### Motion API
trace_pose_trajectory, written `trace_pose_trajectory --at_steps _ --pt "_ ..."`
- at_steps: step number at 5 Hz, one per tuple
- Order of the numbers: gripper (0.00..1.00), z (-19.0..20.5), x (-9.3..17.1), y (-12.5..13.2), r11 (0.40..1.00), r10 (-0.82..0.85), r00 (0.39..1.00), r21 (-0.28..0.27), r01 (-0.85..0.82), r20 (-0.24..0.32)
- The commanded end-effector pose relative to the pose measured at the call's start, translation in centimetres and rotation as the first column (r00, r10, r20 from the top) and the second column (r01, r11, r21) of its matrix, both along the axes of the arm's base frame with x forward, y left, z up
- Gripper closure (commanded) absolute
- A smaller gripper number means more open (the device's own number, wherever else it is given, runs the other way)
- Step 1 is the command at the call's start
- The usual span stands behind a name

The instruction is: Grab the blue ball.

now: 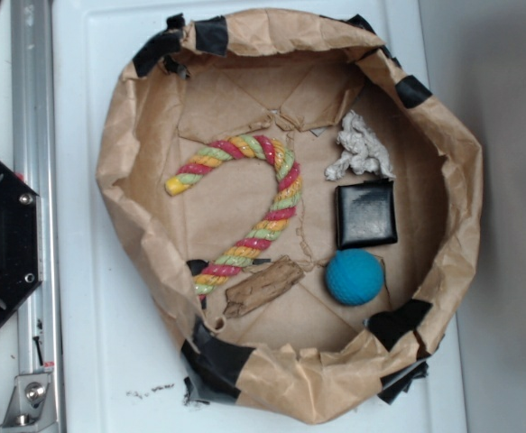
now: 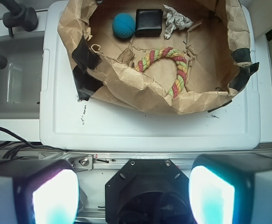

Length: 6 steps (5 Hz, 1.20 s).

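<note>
Nothing of the task is done yet. The ball point(image 1: 354, 276) lies untouched in the paper bowl point(image 1: 118, 171), just beside the black block point(image 1: 365, 214). The gripper point(image 2: 133, 196) is spread open, well apart from the bowl; the approach and the grasp remain.

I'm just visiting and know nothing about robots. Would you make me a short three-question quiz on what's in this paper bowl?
1. True or false: the blue ball lies right next to the black square block.
2. Which thing lies nearest the white crumpled scrap?
A. the striped rope
B. the black square block
C. the wood piece
3. Fill in: in the wrist view, the fingers are ____, far back from the brown paper bowl.

Key: 1 true; 2 B; 3 open.
</note>
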State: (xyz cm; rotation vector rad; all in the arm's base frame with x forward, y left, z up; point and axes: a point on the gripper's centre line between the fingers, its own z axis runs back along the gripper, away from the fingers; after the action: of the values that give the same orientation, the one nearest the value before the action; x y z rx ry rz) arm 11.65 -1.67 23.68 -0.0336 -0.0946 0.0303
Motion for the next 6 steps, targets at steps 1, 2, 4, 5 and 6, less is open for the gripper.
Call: trace_pose_trajectory --at_steps 1,2,4,5,6 --pt "0.0 0.0 0.0 0.0 1.0 0.0 1.0 0.0 0.0 0.0" --pt "0.0 -1.7 4.9 2.5 0.996 -0.093 0.964 0.021 0.09 0.247" --pt "0.0 -5.0 11.8 2.8 0.961 -0.264 0.892 0.021 0.276 0.367" --pt "0.0 -8.4 14.6 2.1 0.936 -0.338 0.888 0.012 0.352 0.312" --pt "0.0 -13.4 16.3 -0.1 0.873 -0.488 0.856 0.119 0.473 0.173"
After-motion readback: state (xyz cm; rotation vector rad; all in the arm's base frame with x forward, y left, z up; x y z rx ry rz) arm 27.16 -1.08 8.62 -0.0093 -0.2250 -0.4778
